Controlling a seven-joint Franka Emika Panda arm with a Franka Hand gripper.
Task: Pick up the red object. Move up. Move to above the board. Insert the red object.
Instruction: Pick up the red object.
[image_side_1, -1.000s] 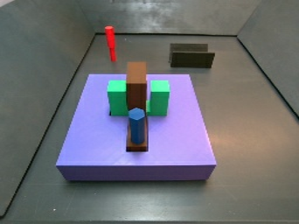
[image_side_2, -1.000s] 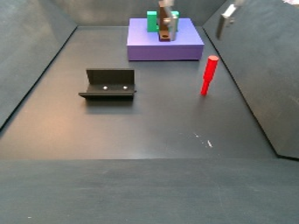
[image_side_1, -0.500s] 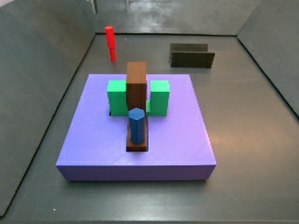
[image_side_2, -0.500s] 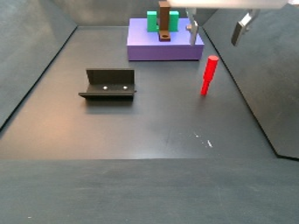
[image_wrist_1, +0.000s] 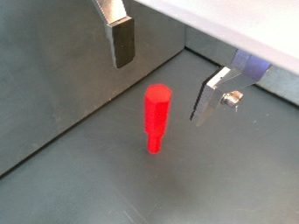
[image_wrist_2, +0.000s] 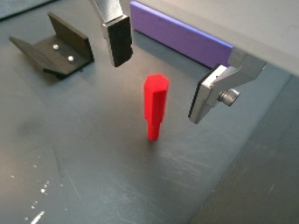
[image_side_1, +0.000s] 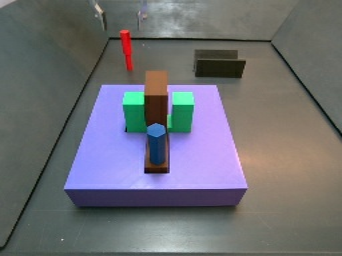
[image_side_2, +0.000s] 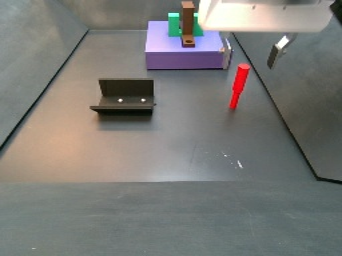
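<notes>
The red object (image_side_2: 239, 86) stands upright on the dark surface, just beside the board (image_side_2: 187, 50) but apart from it, long axis vertical. The gripper (image_wrist_2: 160, 64) hangs directly above it with jaws apart and empty. In both wrist views the peg's top (image_wrist_1: 156, 93) lies between the two fingers (image_wrist_1: 121, 42), touching neither pad. Judgement: the pick-up is not yet made. A straight descent along the peg's axis should bring the pads to either side of it. The fixture (image_wrist_2: 56, 49) is well apart.
</notes>
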